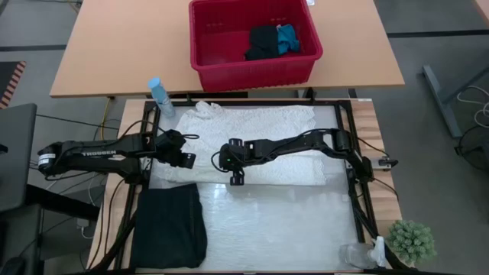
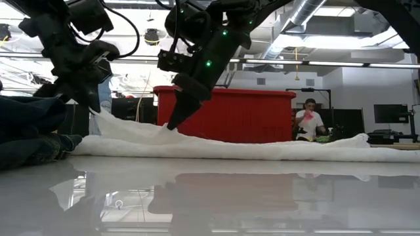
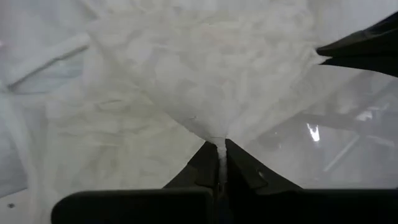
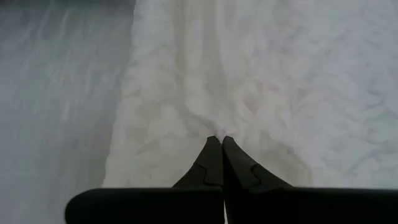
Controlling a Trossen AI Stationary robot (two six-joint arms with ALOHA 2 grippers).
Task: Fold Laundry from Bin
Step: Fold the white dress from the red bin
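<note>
The white crinkled garment (image 1: 260, 141) of the laundry lies spread across the middle of the table. My left gripper (image 1: 189, 159) is over its left part, shut on a pinch of the cloth. My right gripper (image 1: 219, 161) stands shut just to the right, its tips holding up a pinch of the same garment. A folded black garment (image 1: 170, 228) lies flat at the near left. The red bin (image 1: 254, 42) stands on the far table with black (image 1: 262, 42) and bright blue (image 1: 288, 38) pieces inside. My left gripper pinches a small peak of the white garment (image 3: 219, 144) between its two fingertips, coming slanting down from the table's left. The cloth rises to the fingers like a tent (image 2: 102, 117), and most of the rest lies on the table. My right gripper holds a raised pinch of the white garment in its shut fingertips (image 4: 217, 146), slanting down from the table's right. The cloth there is lifted off the table (image 2: 172, 127).
A blue bottle (image 1: 158, 95) stands at the far left corner of the work surface. A small green plant (image 1: 412, 241) and a clear object (image 1: 359, 255) sit at the near right. A person (image 2: 308, 123) sits in the room beyond.
</note>
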